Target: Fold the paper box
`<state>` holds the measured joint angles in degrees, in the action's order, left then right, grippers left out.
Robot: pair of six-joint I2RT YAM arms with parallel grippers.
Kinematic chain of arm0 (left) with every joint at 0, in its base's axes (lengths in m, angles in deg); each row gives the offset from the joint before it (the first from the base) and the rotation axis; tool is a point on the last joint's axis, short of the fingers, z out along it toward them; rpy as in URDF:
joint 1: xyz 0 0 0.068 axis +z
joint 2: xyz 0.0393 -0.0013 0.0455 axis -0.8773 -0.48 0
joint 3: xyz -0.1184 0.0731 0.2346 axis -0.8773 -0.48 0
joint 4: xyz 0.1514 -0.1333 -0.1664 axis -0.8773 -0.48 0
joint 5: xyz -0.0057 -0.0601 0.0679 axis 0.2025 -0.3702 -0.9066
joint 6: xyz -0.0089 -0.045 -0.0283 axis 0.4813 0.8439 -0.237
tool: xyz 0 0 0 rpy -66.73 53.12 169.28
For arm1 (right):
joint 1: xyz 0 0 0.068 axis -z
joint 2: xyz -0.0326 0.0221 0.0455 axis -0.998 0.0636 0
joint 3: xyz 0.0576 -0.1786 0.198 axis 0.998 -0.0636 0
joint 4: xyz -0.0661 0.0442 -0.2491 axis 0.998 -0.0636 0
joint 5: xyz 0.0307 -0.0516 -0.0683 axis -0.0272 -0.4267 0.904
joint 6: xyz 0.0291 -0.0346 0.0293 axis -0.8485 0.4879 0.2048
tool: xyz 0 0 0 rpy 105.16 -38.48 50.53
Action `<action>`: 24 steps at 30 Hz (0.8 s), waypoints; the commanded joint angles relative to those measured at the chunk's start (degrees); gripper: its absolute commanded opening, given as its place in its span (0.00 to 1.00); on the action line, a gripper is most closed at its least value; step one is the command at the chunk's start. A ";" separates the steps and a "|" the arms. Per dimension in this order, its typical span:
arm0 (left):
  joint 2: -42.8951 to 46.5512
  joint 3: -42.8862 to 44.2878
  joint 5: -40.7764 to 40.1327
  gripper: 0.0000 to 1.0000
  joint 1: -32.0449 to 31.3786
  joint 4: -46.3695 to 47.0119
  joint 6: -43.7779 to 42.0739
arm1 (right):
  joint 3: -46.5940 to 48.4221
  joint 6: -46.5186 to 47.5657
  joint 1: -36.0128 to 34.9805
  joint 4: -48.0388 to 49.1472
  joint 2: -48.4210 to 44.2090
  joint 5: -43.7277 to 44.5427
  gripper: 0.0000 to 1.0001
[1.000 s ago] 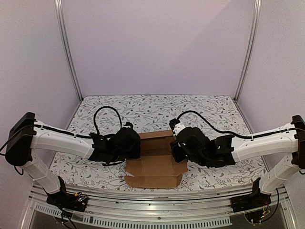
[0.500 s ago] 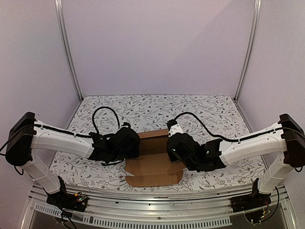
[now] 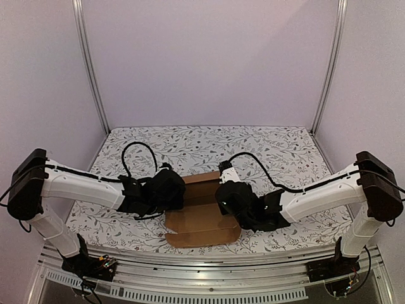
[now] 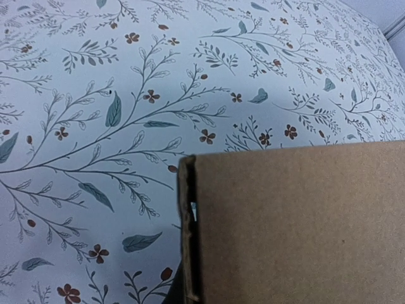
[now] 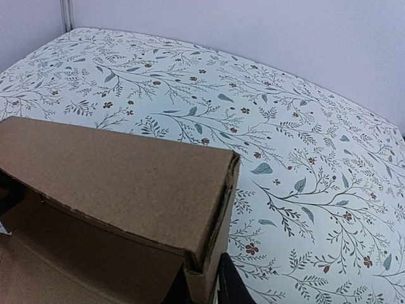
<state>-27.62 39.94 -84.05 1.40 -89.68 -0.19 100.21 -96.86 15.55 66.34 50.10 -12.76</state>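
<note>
Surroundings: pale lilac walls with slim aluminium corner posts close in the back and sides of the table.
Surface: white tablecloth printed with grey-green sprigs and small brown flowers covers the whole tabletop.
Task thing: plain brown cardboard paper box, partly folded, sits at the near middle of the cloth between the two arms. Its far wall stands up, while a broad panel and a front flap lie flat toward the near edge.
Left arm: white-and-black left gripper is at the box's left side, low over the cloth. Its jaws are fully closed. From its wrist camera a cardboard panel fills the lower right and hides the fingers, so I cannot tell whether any card is pinched between them.
Right arm: white-and-black right gripper reaches in from the right to the box's far right corner. A dark fingertip shows just outside the raised wall's end and another dark shape sits just inside it, so the jaws look nearly closed and nipped onto that cardboard edge.
Box from the right wrist: the raised wall carries a folded-over top strip, its corner right at the fingers.
Cables: black leads loop above each wrist.
</note>
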 commanded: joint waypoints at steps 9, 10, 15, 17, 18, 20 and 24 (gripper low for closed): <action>0.70 1.09 1.81 0.00 -0.28 3.00 0.60 | 1.62 1.68 -0.81 5.89 2.25 -0.95 0.00; 0.70 1.18 1.73 0.00 -0.28 2.81 0.55 | 1.65 1.72 -0.78 5.98 2.21 -0.98 0.00; 0.87 1.82 1.43 0.07 -0.24 1.39 0.78 | 1.49 2.08 -0.87 6.34 1.97 -0.63 0.00; 0.87 2.06 1.66 0.14 -0.28 1.13 0.74 | 1.68 2.61 -0.87 6.57 2.14 0.13 0.00; 0.95 2.10 1.80 0.18 -0.28 1.02 0.65 | 1.88 3.09 -0.87 6.61 2.26 0.37 0.00; 1.19 2.03 1.94 0.29 -0.28 0.65 0.72 | 2.13 3.97 -0.83 7.02 2.75 0.36 0.00; 2.47 1.67 2.12 0.41 -0.28 -1.26 0.32 | 2.58 5.53 0.40 7.55 3.97 -1.81 0.00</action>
<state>-27.49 40.46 -83.24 1.37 -90.62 0.73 101.02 -93.08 15.59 70.90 52.09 -10.82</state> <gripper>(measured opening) 0.389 0.025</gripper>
